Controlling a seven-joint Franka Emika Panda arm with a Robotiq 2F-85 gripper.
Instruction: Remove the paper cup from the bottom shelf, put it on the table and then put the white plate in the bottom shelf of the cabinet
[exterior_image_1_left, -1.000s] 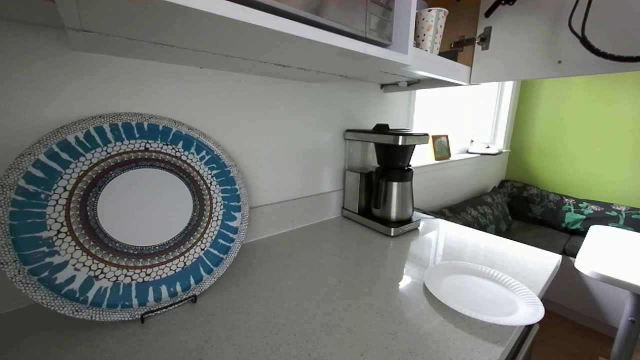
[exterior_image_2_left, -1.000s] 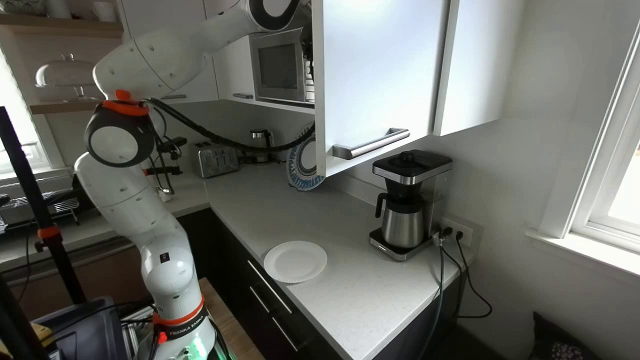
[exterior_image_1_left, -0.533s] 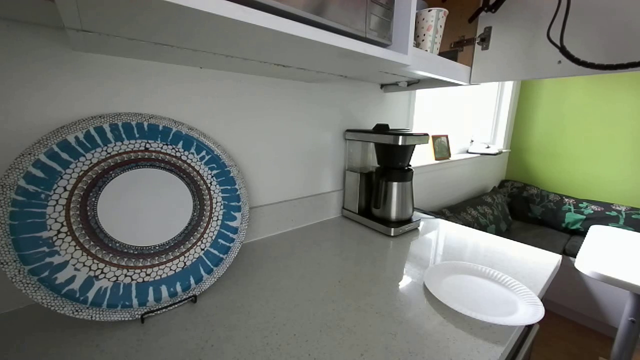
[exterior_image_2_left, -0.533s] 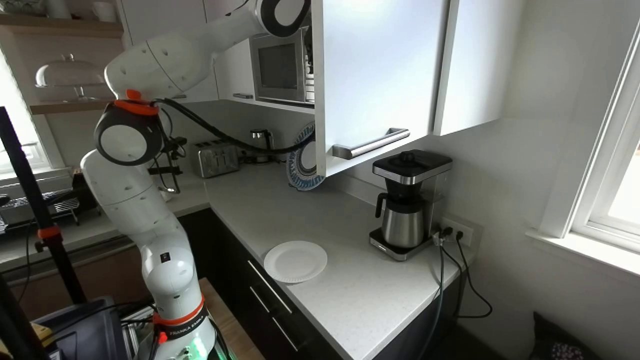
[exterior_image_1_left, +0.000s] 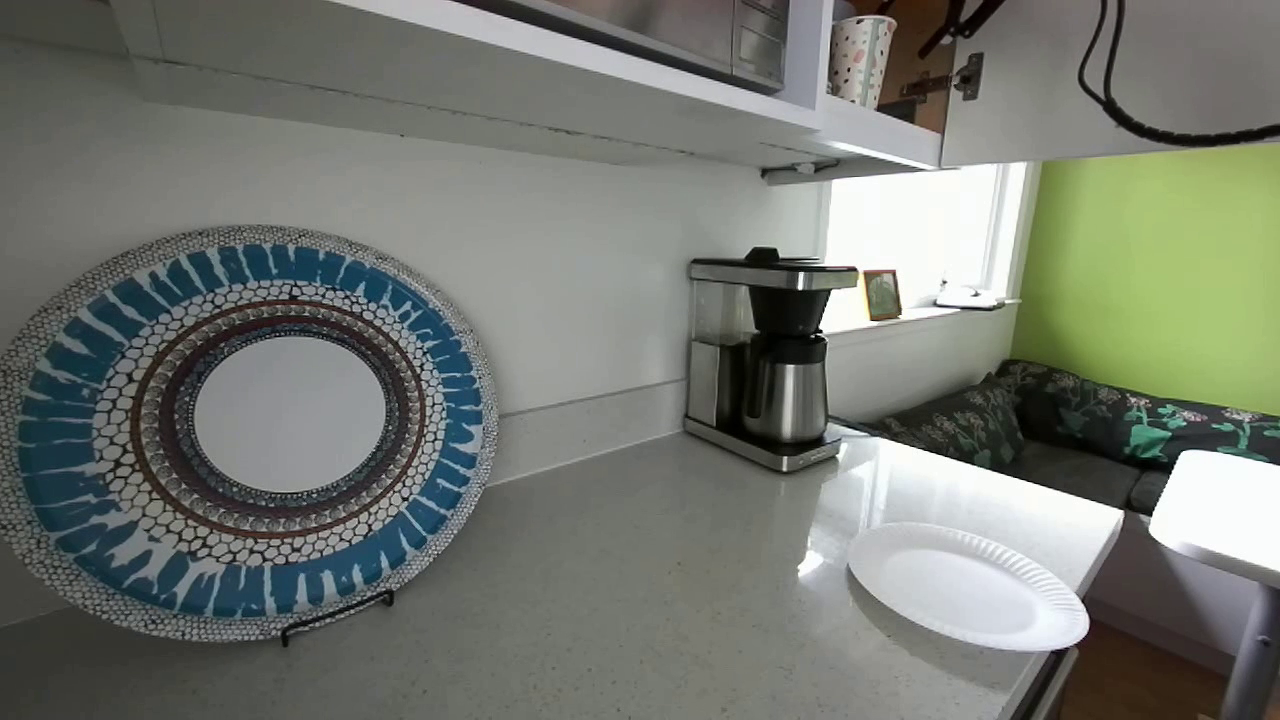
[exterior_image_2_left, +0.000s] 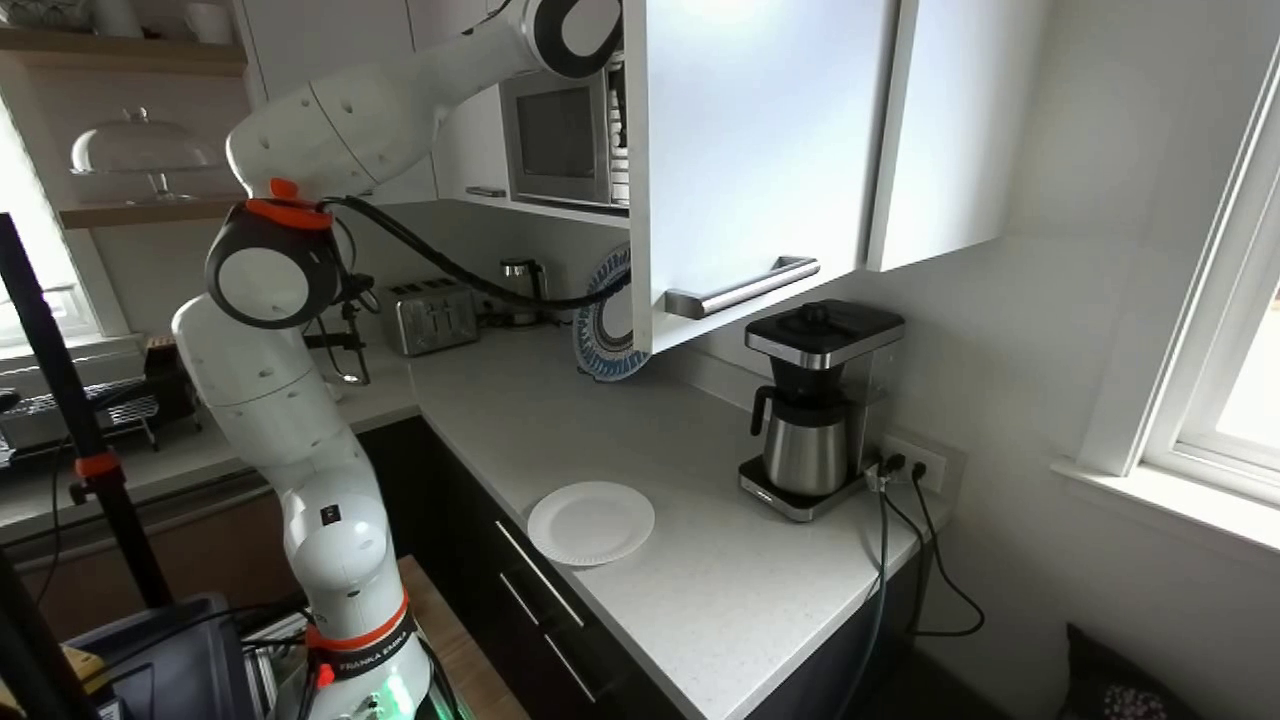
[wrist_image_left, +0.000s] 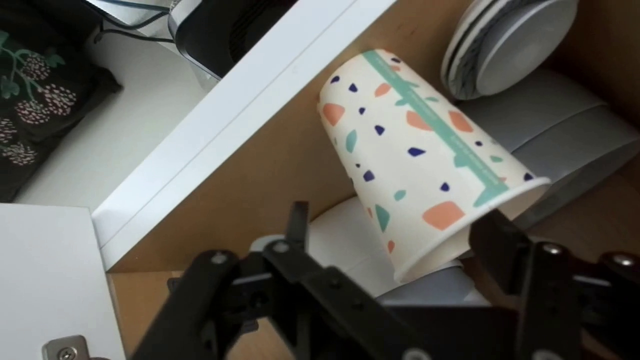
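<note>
A: What is changed?
B: The arm (exterior_image_2_left: 264, 284) is now carried farther toward the cabinet (exterior_image_2_left: 770, 160) than a second ago. The paper cup (exterior_image_1_left: 862, 62) is left unmoved, upright on the bottom shelf (exterior_image_1_left: 880, 132), and from its right the gripper (wrist_image_left: 395, 225) is brought nearer.
A: Is the cup held?
B: No. In the wrist view the fingers (wrist_image_left: 298, 225) are spread apart, with the rim end of the cup set partly between them. Whether the rim is touched by the finger on that view's right can hardly be told, so blurred is it.
A: What is meant for the task?
B: A grasp seems about to be tried; nothing is yet taken down, so the plate's turn must be awaited.
A: And the surface, from the left?
B: A patterned plate (exterior_image_1_left: 250, 415) is propped up on the table (exterior_image_1_left: 620, 590); next a coffee maker (exterior_image_1_left: 765, 360) is seen; then the white plate (exterior_image_1_left: 967, 587) is laid flat near the edge.
A: The room?
B: A bright window (exterior_image_1_left: 915, 220), flowered cushions (exterior_image_1_left: 1100, 405) and a green wall (exterior_image_1_left: 1150, 280) are shown beyond.
</note>
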